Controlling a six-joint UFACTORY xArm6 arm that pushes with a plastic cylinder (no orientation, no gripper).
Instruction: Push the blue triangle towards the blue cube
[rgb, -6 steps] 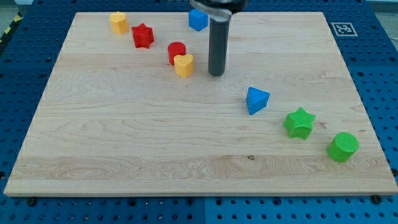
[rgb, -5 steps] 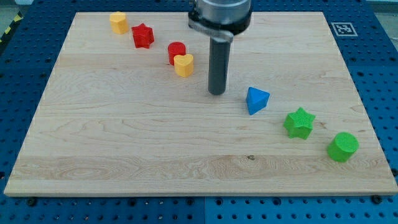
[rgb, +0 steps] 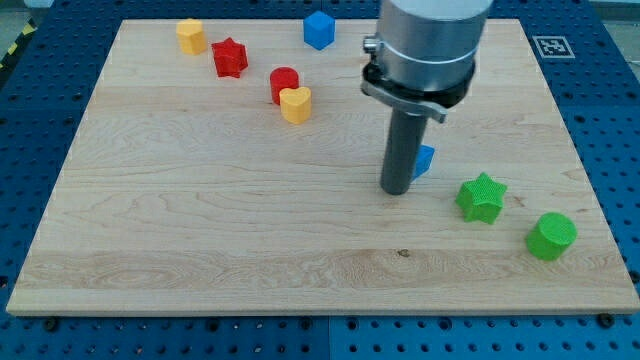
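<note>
The blue triangle (rgb: 425, 160) lies right of the board's middle, mostly hidden behind my rod; only its right edge shows. My tip (rgb: 396, 190) rests on the board at the triangle's lower left, right against it or just in front. The blue cube (rgb: 318, 29) sits near the view's top edge, up and to the left of the triangle.
A red cylinder (rgb: 284, 82) and a yellow heart (rgb: 295, 104) sit together left of centre. A red star (rgb: 229, 57) and a yellow block (rgb: 191, 35) lie at the top left. A green star (rgb: 481, 197) and a green cylinder (rgb: 551, 236) lie at the lower right.
My tip has moved down and to the right, from left of the blue triangle to its lower left, and the rod now covers most of it. The blue cube has come back into sight.
</note>
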